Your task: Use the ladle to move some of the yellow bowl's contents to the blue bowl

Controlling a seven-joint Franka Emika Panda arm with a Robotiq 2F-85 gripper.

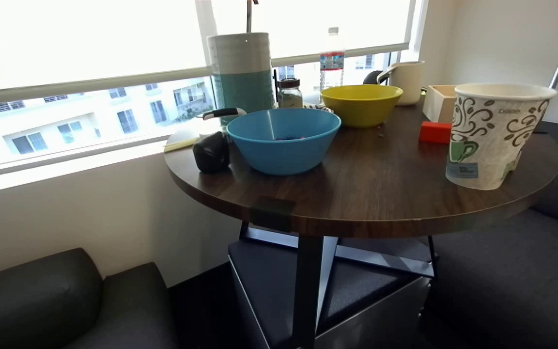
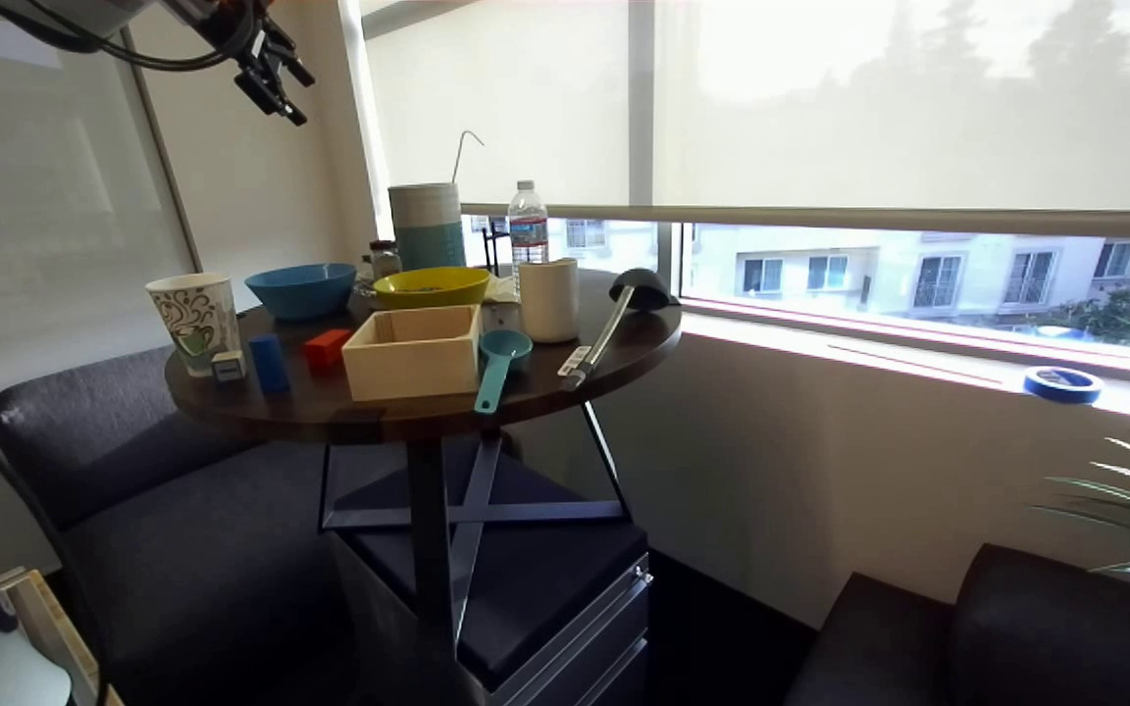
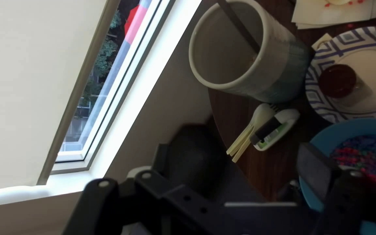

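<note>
1. Ladle (image 3: pixel 239 26): I read it as the dark-cupped one lying past the pitcher, well below the gripper (image 2: pixel 302 98). Thin handle, so an off-centre pinch will probably let it twist or slip.
2. Gripper: jaws spread wide, nothing held that I can see. Pickup not done. Come in misaligned and a finger hits the table instead of straddling the handle.
3. Crock: deep walls. Lift too low or crooked and the scoop end knocks the side; crock tips.
4. Wrong tool: a thin handle stands tilted in the tall crock, closer to the gripper. Easy mix-up.
5. Yellow bowl (image 1: pixel 364 111): farther from the gripper than the blue bowl (image 1: pixel 284 152), with jar (image 1: pixel 290 96) and bottle (image 1: pixel 332 63) near it. Long handle swung low could topple the bottle. Steep scoop could shove bits (image 2: pixel 428 289) over the wall.
6. Blue bowl: below the gripper, bits in it too. Tilted carry or early tip scatters them on the surface (image 1: pixel 380 194).
7. Paper cup (image 1: pixel 494 140): below the gripper, near the edge. Likely light; a low arm tips it.
</note>
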